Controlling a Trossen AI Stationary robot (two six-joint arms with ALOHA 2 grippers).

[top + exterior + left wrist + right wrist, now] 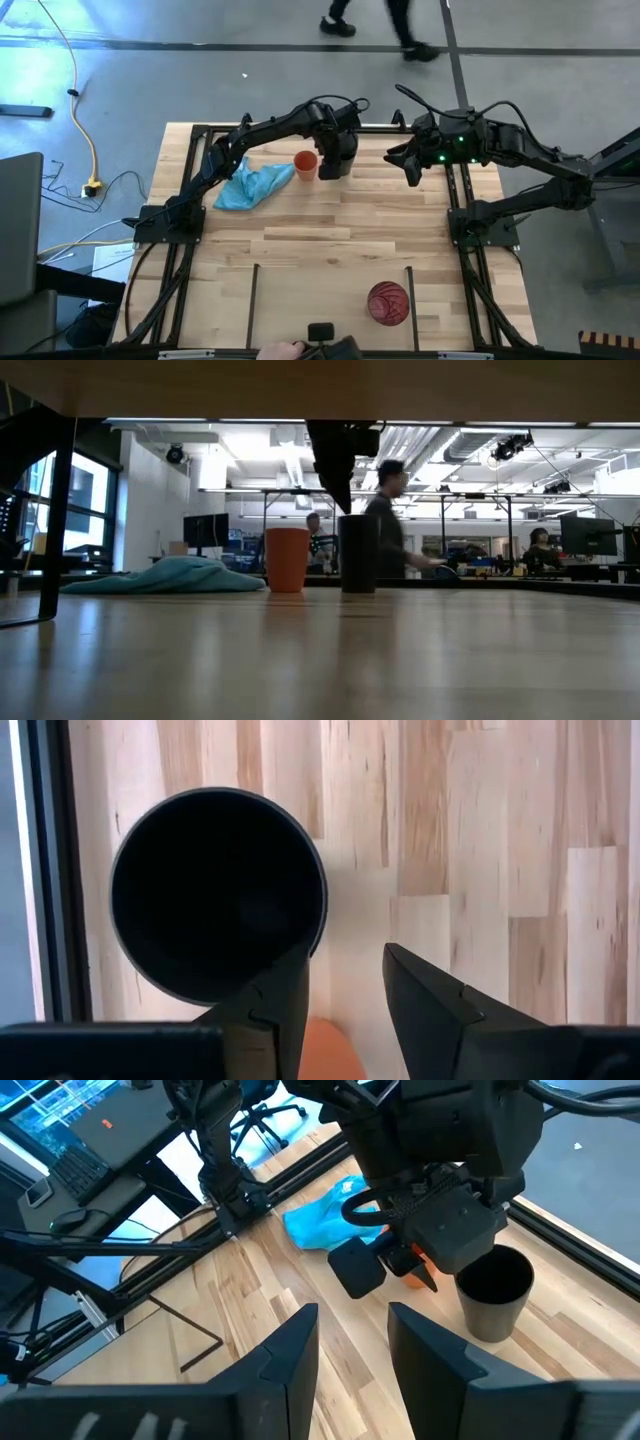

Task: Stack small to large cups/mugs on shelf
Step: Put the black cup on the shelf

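Wooden table (330,240), seen from above, with both arms reaching to its far edge. The red-pink ball sits at the near edge, well apart from both grippers. The light-blue cloth (252,185) lies beside the left arm, on the far side of the orange cup from the left gripper. The black cup (218,892) stands upright directly beneath the left gripper (345,982), whose fingers are apart, clamped on nothing. The orange cup (305,164) stands just beside the black cup. The right gripper (352,1342) hovers nearby, fingers apart and empty.
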